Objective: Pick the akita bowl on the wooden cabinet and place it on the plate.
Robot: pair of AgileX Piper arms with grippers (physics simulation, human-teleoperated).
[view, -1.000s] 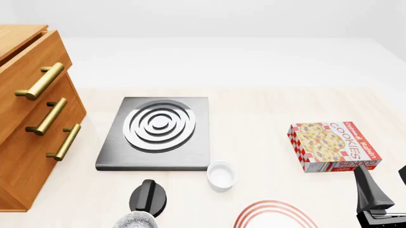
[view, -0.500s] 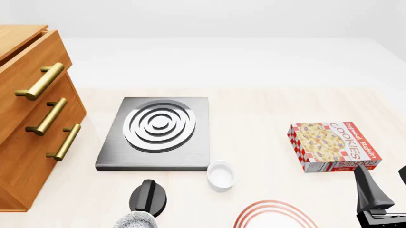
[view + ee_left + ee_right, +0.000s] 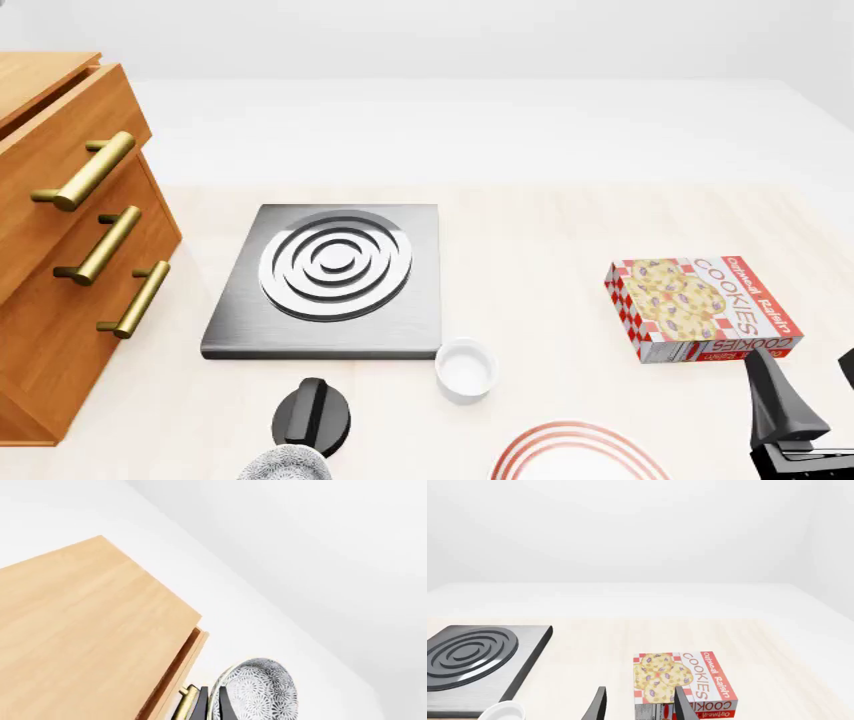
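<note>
A: The akita bowl (image 3: 259,692) is seen in the left wrist view, tilted on edge, with its rim gripped between the two dark fingers (image 3: 225,711) of the left end effector (image 3: 212,707). In the front view it is out of sight, and only a speckled grey patch of another bowl is shown at the lower edge, left of centre.

B: Is it shown resting on anything?

A: No contact with a surface can be made out. In the wrist view it is seen beside the top edge of the wooden cabinet (image 3: 80,640), clear of it. In the front view the wooden cabinet (image 3: 60,240) is placed at the far left of the counter (image 3: 534,250), its three brass handles (image 3: 100,245) turned towards the stove slab (image 3: 331,278).

B: And the plate?

A: Only the red rings of the plate (image 3: 577,455) are shown, at the bottom edge, to the right of the other bowl and just in front of the small white ramekin (image 3: 465,370). A black rounded knob of the stove is seen just above that bowl.

B: How is the right end effector held?

A: The right end effector (image 3: 639,707) is held with its fingers moderately apart and nothing between them; the cookie box (image 3: 684,682) is seen just beyond them. In the front view it (image 3: 787,425) is placed at the lower right corner, just in front of the cookie box (image 3: 701,308).
</note>
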